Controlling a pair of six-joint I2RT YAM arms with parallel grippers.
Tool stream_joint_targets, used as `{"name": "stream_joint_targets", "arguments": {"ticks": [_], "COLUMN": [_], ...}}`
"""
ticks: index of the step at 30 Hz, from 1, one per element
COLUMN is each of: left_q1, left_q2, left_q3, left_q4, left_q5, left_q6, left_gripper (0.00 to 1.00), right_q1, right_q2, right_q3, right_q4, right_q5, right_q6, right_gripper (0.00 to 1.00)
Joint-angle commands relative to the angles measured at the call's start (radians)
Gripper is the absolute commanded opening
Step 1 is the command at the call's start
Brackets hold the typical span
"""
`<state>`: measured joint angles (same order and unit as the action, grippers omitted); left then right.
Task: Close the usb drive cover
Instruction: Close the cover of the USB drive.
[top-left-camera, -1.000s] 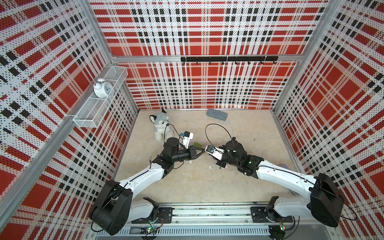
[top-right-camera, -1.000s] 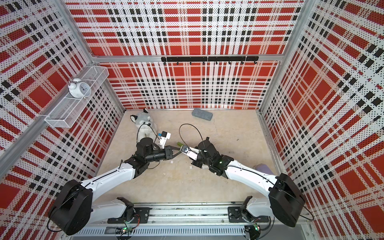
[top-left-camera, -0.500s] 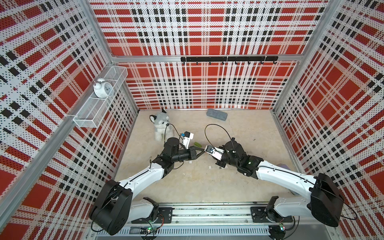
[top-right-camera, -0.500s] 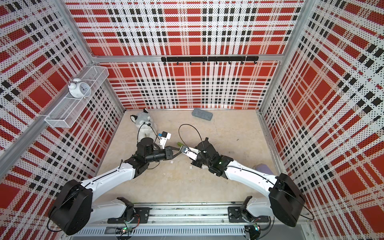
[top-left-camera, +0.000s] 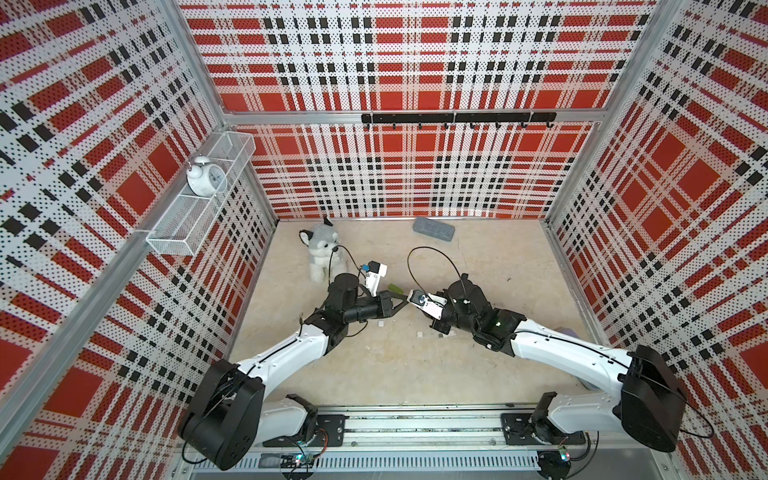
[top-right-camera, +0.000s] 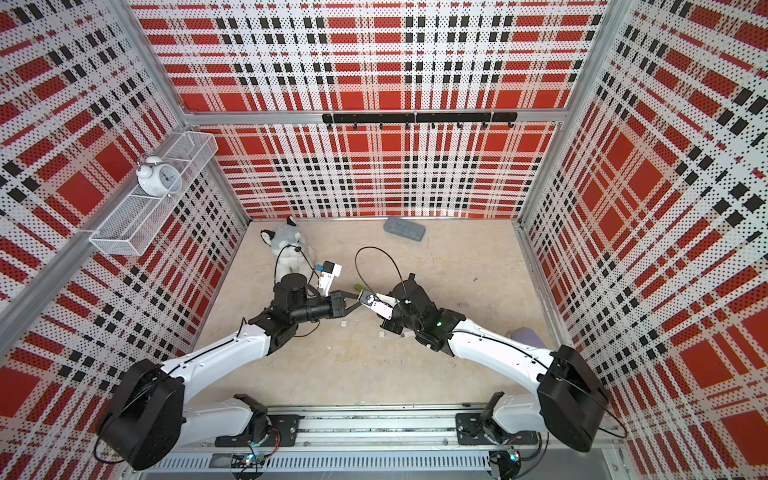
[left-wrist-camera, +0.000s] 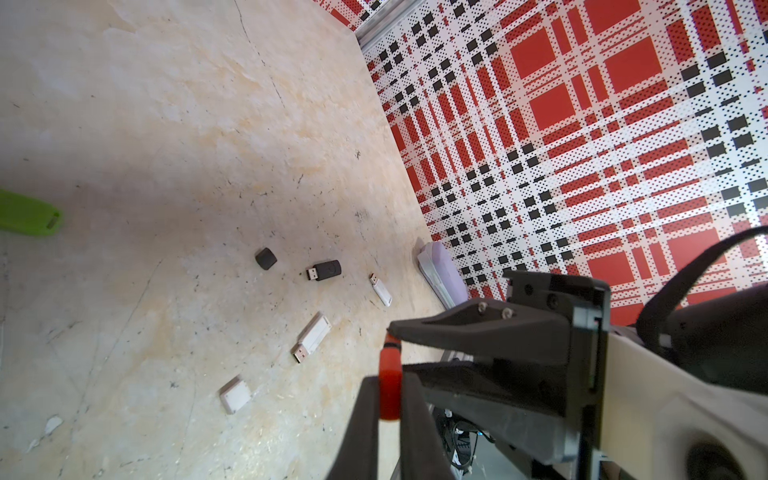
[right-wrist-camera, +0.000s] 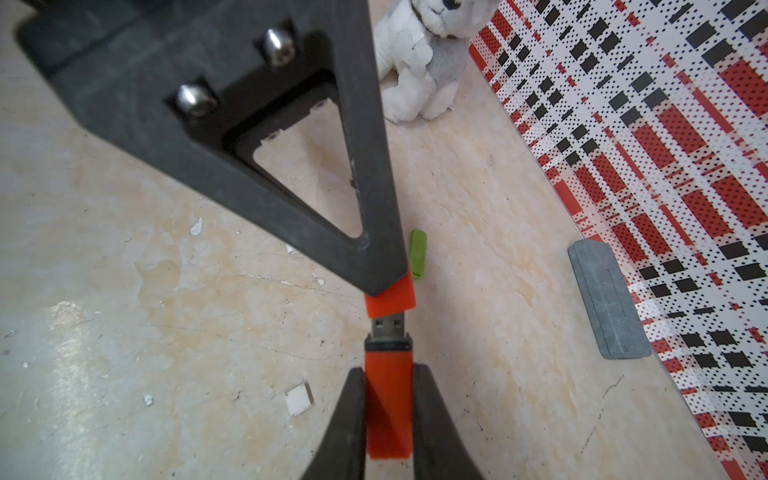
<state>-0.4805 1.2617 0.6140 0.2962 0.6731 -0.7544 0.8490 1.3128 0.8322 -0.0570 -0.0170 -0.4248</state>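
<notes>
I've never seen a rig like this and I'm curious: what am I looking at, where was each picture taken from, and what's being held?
This is a robot with two arms on a rail, working over a beige tabletop inside plaid walls. Two pictures look down from overhead; the other two come from a camera on each arm's wrist. The right gripper is shut on an orange usb drive whose metal plug is bare. The left gripper is shut on the matching orange cap, held right at the plug's tip, not yet pushed on. On the tabletop lie a black drive, white drives, loose caps, a green usb piece, a plush husky and a grey block.
</notes>
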Motion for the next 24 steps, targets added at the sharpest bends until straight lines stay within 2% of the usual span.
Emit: {"name": "stream_joint_targets", "arguments": {"ticks": [1,7,13,19,24], "left_q1": [-0.004,-0.005,-0.004,-0.005,-0.006], "left_q2": [0.002,0.018,0.037,0.038,0.03], "left_q3": [0.021,0.025,0.047,0.049,0.051], "left_q4": [0.0,-0.003,-0.035,-0.034,-0.045], "left_q5": [0.006,0.019,0.058,0.049,0.034], "left_q6": [0.017,0.025,0.059,0.062,0.077], "left_gripper": [0.01,0.02,0.02,0.03,0.03], "right_q1": [0.008,0.01,0.01,0.01,0.01], "right_q2": [-0.001,-0.018,-0.025,-0.009,-0.017], "right_q3": [0.023,0.012,0.012,0.051,0.061], "right_q4": [0.018,0.031,0.035,0.016,0.03], "right_q5": [-0.011,-0.053,-0.041,-0.038,-0.123], "right_q6": [0.005,-0.026,-0.069,-0.072,-0.066], "right_gripper": [0.06,0.06,0.06,0.06,0.06]}}
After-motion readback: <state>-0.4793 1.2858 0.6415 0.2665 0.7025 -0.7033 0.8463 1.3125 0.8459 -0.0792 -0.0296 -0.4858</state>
